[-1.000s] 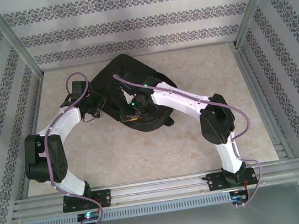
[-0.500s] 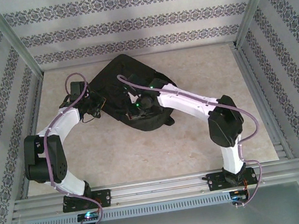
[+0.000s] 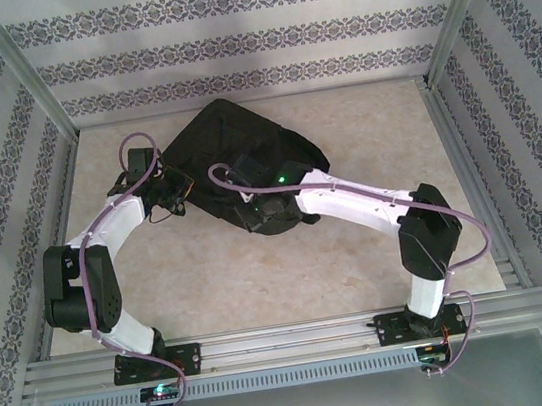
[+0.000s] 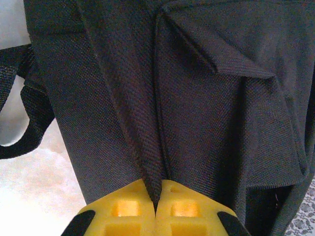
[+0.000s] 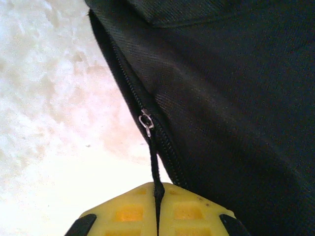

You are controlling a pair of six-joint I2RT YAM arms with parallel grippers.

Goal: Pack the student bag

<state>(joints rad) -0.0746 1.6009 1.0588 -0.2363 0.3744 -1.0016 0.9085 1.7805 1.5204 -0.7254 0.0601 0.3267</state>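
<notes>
The right gripper [image 5: 157, 191] is pressed together on the thin black cord [image 5: 155, 162] of the zipper slider [image 5: 145, 121], at the near edge of the student bag [image 3: 232, 138]. The left gripper [image 4: 156, 191] pinches a fold of fabric on the bag's left side. The bag lies on the table [image 3: 362, 130], at the far middle. Its inside is hidden, so I cannot tell the contents.

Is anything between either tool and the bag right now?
Nothing visible. The left tool is shut directly on a fabric fold of the student bag; the right tool is shut on its zipper pull cord.
</notes>
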